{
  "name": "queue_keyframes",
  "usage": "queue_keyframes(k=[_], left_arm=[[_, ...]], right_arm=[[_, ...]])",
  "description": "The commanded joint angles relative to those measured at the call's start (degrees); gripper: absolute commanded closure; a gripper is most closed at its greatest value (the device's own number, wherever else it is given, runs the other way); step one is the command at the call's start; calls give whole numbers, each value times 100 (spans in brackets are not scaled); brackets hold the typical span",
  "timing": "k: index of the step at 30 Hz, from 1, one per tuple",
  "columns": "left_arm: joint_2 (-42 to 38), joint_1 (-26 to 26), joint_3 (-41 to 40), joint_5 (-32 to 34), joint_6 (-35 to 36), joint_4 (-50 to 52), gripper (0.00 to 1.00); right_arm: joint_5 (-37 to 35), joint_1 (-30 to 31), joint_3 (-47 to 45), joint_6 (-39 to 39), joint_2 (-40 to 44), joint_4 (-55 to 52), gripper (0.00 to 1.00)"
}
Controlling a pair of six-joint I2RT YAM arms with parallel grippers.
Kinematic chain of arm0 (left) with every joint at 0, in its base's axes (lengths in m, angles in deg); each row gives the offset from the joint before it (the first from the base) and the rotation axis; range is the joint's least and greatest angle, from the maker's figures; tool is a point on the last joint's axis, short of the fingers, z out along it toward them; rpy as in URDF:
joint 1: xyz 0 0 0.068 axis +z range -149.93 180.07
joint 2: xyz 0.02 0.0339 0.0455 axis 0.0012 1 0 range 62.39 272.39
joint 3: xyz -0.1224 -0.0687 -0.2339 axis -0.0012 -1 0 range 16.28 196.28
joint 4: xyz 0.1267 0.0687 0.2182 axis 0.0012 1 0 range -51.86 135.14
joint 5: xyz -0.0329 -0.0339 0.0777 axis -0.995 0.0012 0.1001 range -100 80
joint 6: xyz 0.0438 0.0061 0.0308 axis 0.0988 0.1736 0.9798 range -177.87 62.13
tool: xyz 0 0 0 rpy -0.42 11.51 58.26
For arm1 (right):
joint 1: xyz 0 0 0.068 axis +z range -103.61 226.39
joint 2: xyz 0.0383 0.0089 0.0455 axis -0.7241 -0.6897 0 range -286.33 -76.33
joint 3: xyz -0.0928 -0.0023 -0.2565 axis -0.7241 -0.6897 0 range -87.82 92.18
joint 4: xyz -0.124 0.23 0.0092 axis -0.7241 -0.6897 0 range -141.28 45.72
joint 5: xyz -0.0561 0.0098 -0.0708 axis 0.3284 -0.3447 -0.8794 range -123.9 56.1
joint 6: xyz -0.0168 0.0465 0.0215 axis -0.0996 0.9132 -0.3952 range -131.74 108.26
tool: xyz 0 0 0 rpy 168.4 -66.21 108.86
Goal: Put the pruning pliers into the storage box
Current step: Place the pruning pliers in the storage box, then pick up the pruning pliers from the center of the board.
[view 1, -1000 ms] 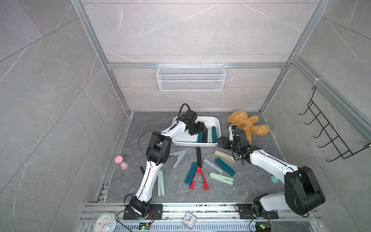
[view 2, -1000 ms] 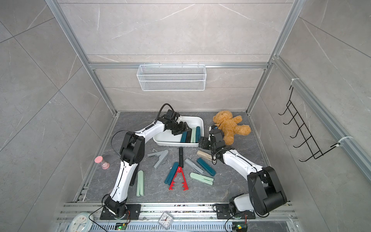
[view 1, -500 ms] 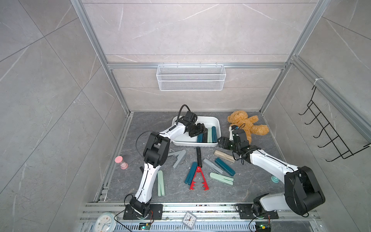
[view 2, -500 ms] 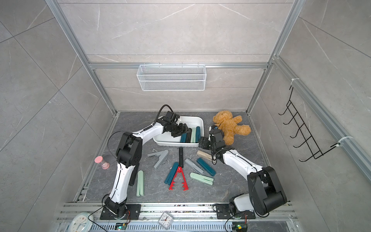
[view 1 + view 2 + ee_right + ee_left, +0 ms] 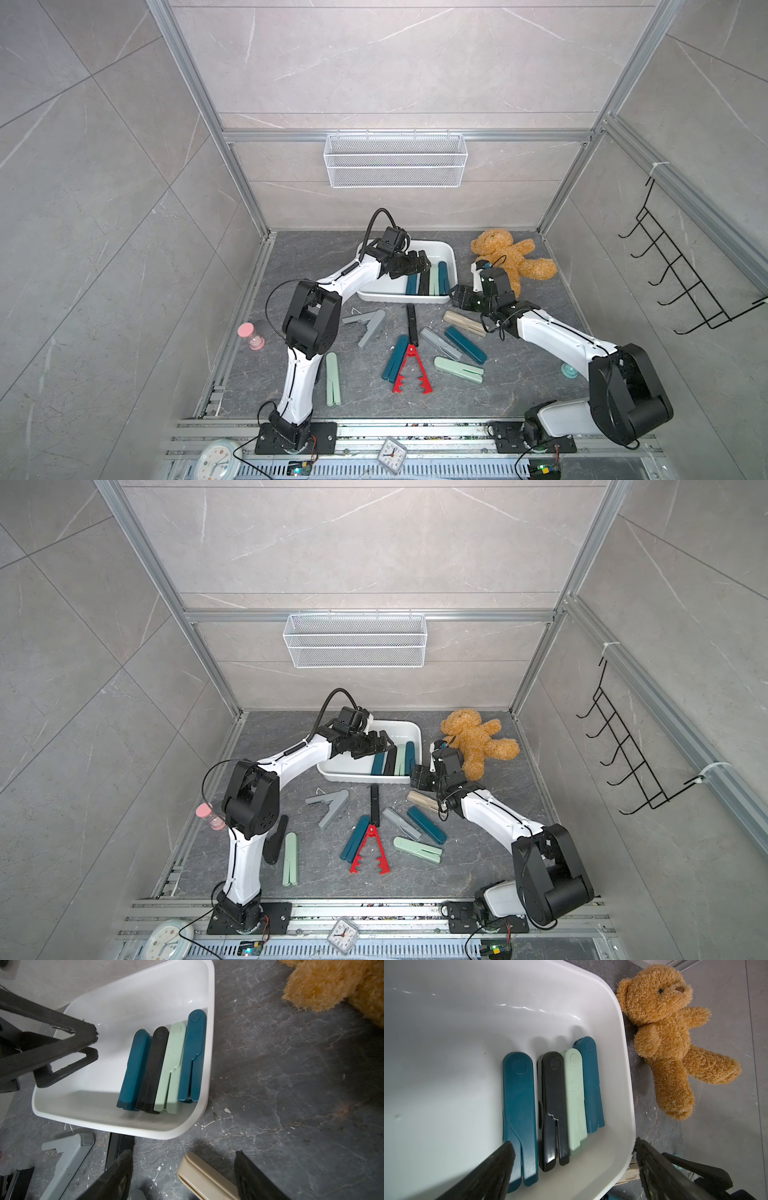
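The task is partway done: four pruning pliers [image 5: 574, 1095] lie side by side inside the storage box [image 5: 386, 297], many more lie loose on the tabletop [image 5: 519, 374] in front of the box, and the left claw [image 5: 415, 262] hangs wide open and empty over the box. The right claw [image 5: 182, 1154], also open and empty, hovers just outside the box's front wall, straddling a beige pliers [image 5: 205, 1176]. The next move probably calls for closing on it and lifting it over the rim.

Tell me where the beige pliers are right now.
In both top views the beige pliers lie on the floor outside the storage box, just off its near right corner, under the open right claw and beside a dark teal pair.
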Motion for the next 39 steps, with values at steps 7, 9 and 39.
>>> queue_keyframes(k=[7,9,39], left_arm=[[-1096,-28,-892,846,287,-568,4],[-1294,-40,-1173,1002,271,-801,2],[-2538,-27,-2706,2239,237,-1201,0]], right_arm=[[-187,470,274,271,-118,-387,28],[-266,539,265,313,-148,-382,28],[-407,1837,791,-563,-720,-1414,34]])
